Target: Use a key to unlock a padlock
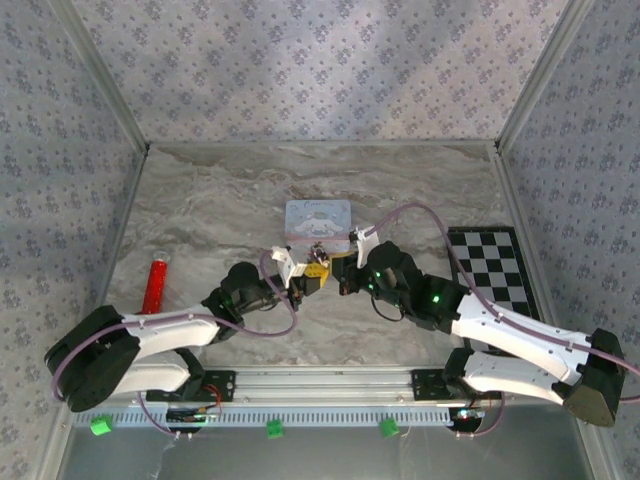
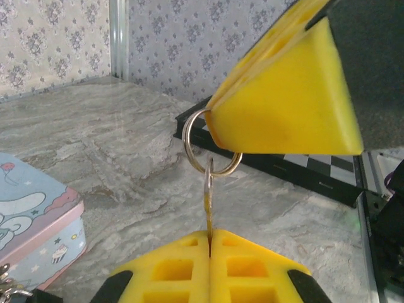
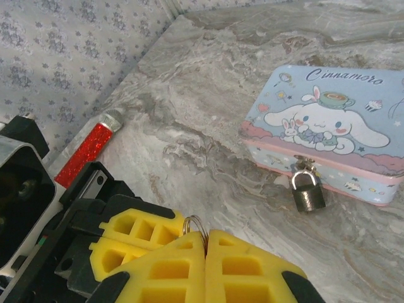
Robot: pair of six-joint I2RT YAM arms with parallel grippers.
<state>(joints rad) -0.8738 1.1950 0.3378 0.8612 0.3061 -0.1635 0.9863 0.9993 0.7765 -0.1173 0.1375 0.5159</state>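
The padlock (image 3: pixel 308 190) hangs on the Cinnamoroll tin's (image 3: pixel 328 120) front: small, rigid, likely to swing, best steadied by its dark body. Just before the tin, the left claw (image 2: pixel 209 237) pinches the thin, probably slippery key (image 2: pixel 208 202), and the right claw (image 3: pixel 205 237) clamps its ring (image 2: pixel 187 142).

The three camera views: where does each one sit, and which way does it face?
Top external: above and behind the arms, looking down on the table; both arms show, left gripper and right gripper meeting.
Left wrist: on the left arm, facing right toward the checkerboard; its fingers pinch the key.
Right wrist: on the right arm, facing left toward the padlock; its fingers pinch the key ring.
Shared: both wrist views show the tin.
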